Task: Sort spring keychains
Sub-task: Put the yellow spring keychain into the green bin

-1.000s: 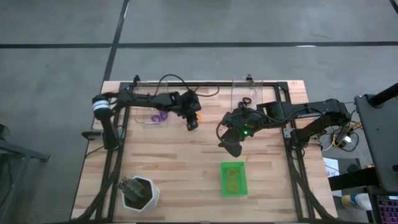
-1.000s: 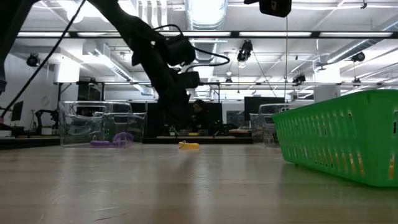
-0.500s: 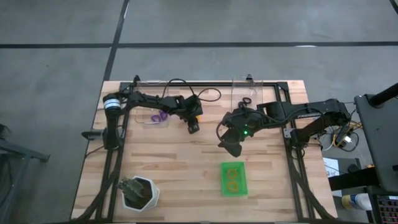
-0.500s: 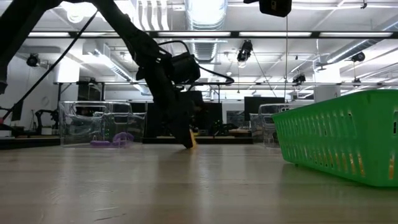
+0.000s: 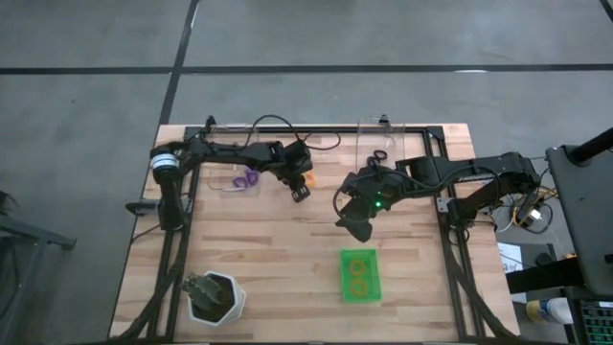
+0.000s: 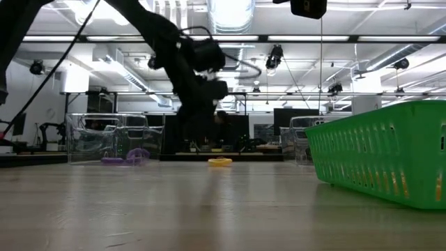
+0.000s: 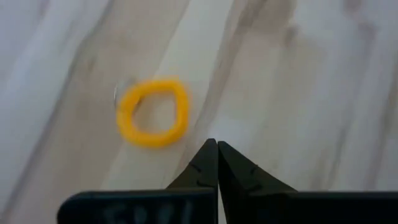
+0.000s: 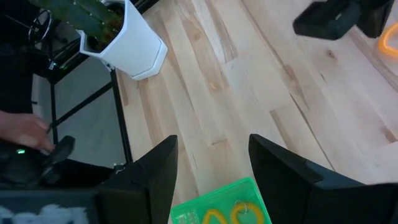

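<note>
One orange-yellow spring keychain (image 7: pixel 152 113) lies flat on the wood, also seen in the low view (image 6: pixel 220 162) and from above (image 5: pixel 309 178). My left gripper (image 7: pixel 217 144) hangs shut just above the table beside it (image 5: pixel 300 192), touching nothing. Purple keychains (image 5: pixel 247 179) lie in the left clear bin and a black one (image 5: pixel 380 155) in the right clear bin. Two orange-yellow keychains (image 5: pixel 359 276) lie in the green tray (image 5: pixel 345 257). My right gripper (image 8: pixel 211 155) is open and waits mid-table (image 5: pixel 359 222).
A white pot with a plant (image 5: pixel 215 297) stands near the table's near-left corner. The two clear bins (image 5: pixel 235 158) (image 5: pixel 381 139) stand along the far edge. Bare wood lies between the left gripper and the green tray (image 8: pixel 224 205).
My left gripper dropped to the table at the orange-yellow keychain, then rose again without it. The keychain stays on the table, shifted a little toward the right, and now lies flat.
</note>
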